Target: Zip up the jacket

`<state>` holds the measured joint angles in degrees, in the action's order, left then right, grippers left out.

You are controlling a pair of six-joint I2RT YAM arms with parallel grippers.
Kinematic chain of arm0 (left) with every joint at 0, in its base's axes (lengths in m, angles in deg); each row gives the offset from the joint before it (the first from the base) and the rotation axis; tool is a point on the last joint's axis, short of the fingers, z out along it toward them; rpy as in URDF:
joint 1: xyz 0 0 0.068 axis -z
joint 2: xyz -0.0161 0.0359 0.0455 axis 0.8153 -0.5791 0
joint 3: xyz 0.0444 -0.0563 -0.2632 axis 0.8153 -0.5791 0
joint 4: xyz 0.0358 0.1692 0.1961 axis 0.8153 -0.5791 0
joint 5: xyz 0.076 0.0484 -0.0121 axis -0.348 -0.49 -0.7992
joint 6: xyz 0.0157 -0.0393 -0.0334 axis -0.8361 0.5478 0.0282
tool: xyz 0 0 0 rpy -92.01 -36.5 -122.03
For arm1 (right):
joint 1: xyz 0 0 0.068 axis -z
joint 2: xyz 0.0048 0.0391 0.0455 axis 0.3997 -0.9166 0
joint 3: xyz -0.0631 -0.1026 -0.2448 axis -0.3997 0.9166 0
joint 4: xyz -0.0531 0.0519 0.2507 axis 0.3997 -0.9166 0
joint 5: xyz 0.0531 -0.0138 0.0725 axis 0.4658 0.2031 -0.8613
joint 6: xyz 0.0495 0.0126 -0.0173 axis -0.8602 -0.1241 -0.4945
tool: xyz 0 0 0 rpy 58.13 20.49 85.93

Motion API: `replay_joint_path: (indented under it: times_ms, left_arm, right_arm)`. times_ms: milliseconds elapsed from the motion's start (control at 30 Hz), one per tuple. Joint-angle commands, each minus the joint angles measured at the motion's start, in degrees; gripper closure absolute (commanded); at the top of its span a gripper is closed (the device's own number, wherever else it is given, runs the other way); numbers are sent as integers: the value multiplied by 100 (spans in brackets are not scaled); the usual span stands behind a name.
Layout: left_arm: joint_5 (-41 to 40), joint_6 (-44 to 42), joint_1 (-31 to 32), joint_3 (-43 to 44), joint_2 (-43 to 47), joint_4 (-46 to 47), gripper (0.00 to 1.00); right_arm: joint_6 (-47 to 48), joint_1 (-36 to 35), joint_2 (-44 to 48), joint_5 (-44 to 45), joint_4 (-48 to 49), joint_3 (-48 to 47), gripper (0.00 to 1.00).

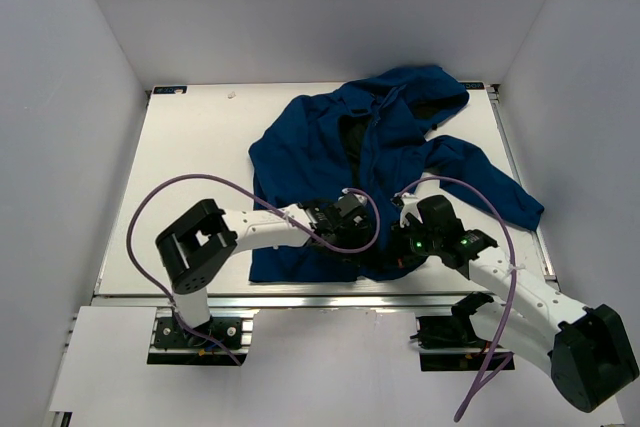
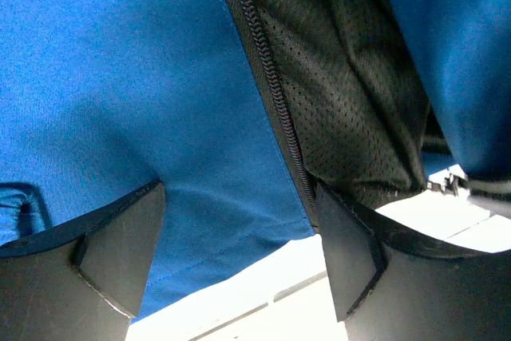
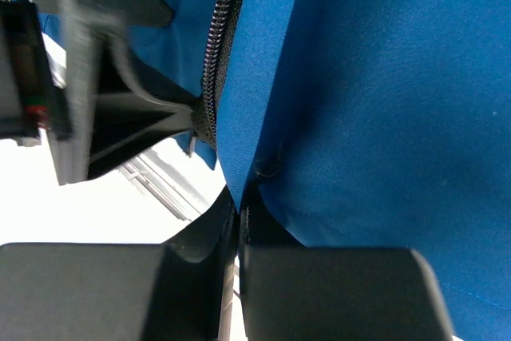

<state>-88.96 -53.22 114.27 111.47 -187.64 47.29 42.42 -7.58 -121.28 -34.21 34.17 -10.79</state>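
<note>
The dark blue jacket (image 1: 390, 147) lies open on the white table (image 1: 190, 167), hood at the far right, dark lining showing down the middle. My left gripper (image 1: 352, 229) is at the bottom hem and is open: in the left wrist view its fingers (image 2: 120, 253) straddle the blue hem (image 2: 215, 197), and the zipper teeth (image 2: 275, 93) run down beside the right finger. My right gripper (image 1: 385, 259) sits just right of it, shut on the other front edge. In the right wrist view the blue fabric (image 3: 359, 117) is pinched at the fingertips (image 3: 239, 217), with the zipper (image 3: 215, 61) above.
Black mesh lining (image 2: 343, 77) lies right of the zipper teeth. The left gripper's body (image 3: 80, 77) is close beside the right one. The table's front rail (image 1: 320, 299) runs just below both grippers. Grey walls enclose the table on three sides.
</note>
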Motion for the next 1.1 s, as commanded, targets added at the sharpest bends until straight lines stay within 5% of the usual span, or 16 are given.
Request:
replay_joint_path:
  times_ms: [0,500,567,600,667,933,1067]
  left_arm:
    - [-757,150,90,225,-509,-603,14]
    - [-1382,405,143,630,-976,-1228,37]
    - [-1356,396,143,621,-967,-1184,61]
    - [-1390,431,143,639,-958,-1219,84]
    - [-1469,466,143,656,-941,-1342,96]
    - [-1918,607,143,586,-239,-2150,99]
    - [-2049,642,143,472,463,-2581,89]
  right_arm:
    - [1,11,116,51,22,7,100]
    - [-86,11,89,376,-13,60,100]
    - [-104,20,54,464,-21,60,100]
    - [-113,11,45,491,-30,60,100]
    - [-113,11,19,500,-4,69,100]
    - [-174,20,-393,693,136,130,100]
    - [-201,20,-569,824,251,131,100]
